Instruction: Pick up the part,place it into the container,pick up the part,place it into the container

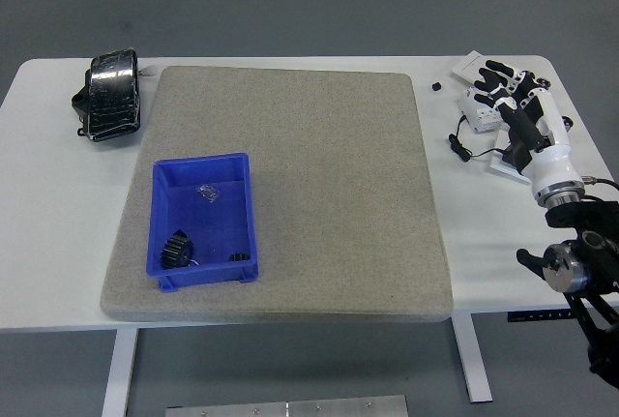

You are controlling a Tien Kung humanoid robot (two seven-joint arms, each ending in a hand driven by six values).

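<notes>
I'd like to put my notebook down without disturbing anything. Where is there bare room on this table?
Most of the grey mat right of the blue bin is bare. The far right corner is crowded: the right hand hovers over small parts and a cable. The far left holds a black bundle.
</notes>
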